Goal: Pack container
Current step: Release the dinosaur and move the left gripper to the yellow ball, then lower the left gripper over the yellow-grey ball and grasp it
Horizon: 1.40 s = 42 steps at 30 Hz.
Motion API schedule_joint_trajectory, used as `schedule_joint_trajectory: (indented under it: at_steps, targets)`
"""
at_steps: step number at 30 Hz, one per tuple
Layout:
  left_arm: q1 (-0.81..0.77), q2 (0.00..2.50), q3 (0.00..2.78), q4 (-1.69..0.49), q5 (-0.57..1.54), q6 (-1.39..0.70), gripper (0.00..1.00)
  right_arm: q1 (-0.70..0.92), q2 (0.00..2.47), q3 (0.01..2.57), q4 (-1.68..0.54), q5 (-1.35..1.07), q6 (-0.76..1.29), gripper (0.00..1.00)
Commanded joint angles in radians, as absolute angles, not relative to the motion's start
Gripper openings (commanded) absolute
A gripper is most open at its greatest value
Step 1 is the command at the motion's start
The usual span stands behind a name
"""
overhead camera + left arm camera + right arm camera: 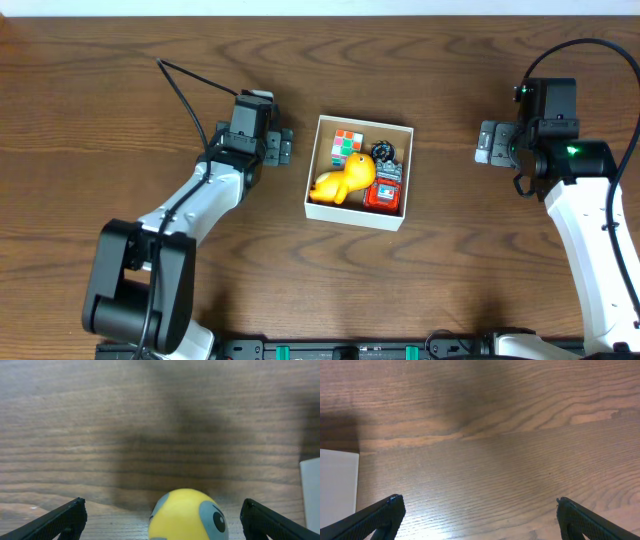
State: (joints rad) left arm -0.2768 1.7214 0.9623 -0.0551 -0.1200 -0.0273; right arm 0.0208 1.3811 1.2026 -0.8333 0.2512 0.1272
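Toys lay crowded inside the shallow square white-walled container (pixel 350 214), which sat in the middle of the dark brown wooden table (pixel 120 80): a multicoloured puzzle cube (pixel 346 146) in its far left corner, a yellow soft toy animal (pixel 343 180) in front of that, a red blocky toy (pixel 384 193) at the near right and a small black round item (pixel 385 152) that we could not identify. We saw the left gripper (pixel 284 148) just left of the container, its black fingers (pixel 65 517) spread wide, with a yellow ball with a grey patch and a dark eye (pixel 187 515) between them, touching neither. The right gripper (pixel 484 143) hung well to the container's right, its fingers (pixel 380 515) equally wide apart over bare wood.
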Motion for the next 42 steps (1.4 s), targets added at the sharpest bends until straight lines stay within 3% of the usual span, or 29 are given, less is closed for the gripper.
schedule_joint_trajectory:
  at_steps: [1,12,15,19,23,24,39,40,41,42]
  targets:
    - [-0.273,1.753,0.953,-0.063,-0.112,-0.039,0.98,0.012,1.379,1.214,-0.833,0.258,0.145,0.99]
    - [-0.273,1.798,0.953,-0.068,-0.112,-0.039,0.96,0.012,1.379,1.214,-0.833,0.258,0.145,0.99]
    - [-0.273,1.798,0.953,-0.068,-0.112,-0.039,0.59,0.012,1.379,1.214,-0.833,0.258,0.145,0.99]
    - [-0.273,1.796,0.953,-0.066,-0.112,-0.039,0.38,0.012,1.379,1.214,-0.833,0.258,0.145,0.99]
    - [-0.273,1.769,0.953,-0.070,-0.112,-0.039,0.08,0.012,1.379,1.214,-0.833,0.258,0.145,0.99]
    - [-0.273,1.757,0.953,-0.071,-0.112,-0.039,0.06,0.012,1.379,1.214,-0.833,0.258,0.145,0.99]
    - [-0.317,1.396,0.953,-0.119,-0.060,-0.039,0.06,0.012,1.379,1.214,-0.833,0.258,0.145,0.99]
    - [-0.318,1.383,0.953,-0.120,-0.060,-0.039,0.17,0.012,1.379,1.214,-0.833,0.258,0.145,0.99]
    - [-0.318,1.378,0.953,-0.124,-0.060,-0.039,0.34,0.012,1.379,1.214,-0.833,0.258,0.145,0.99]
    - [-0.318,1.378,0.953,-0.128,-0.060,-0.039,0.44,0.012,1.379,1.214,-0.833,0.258,0.145,0.99]
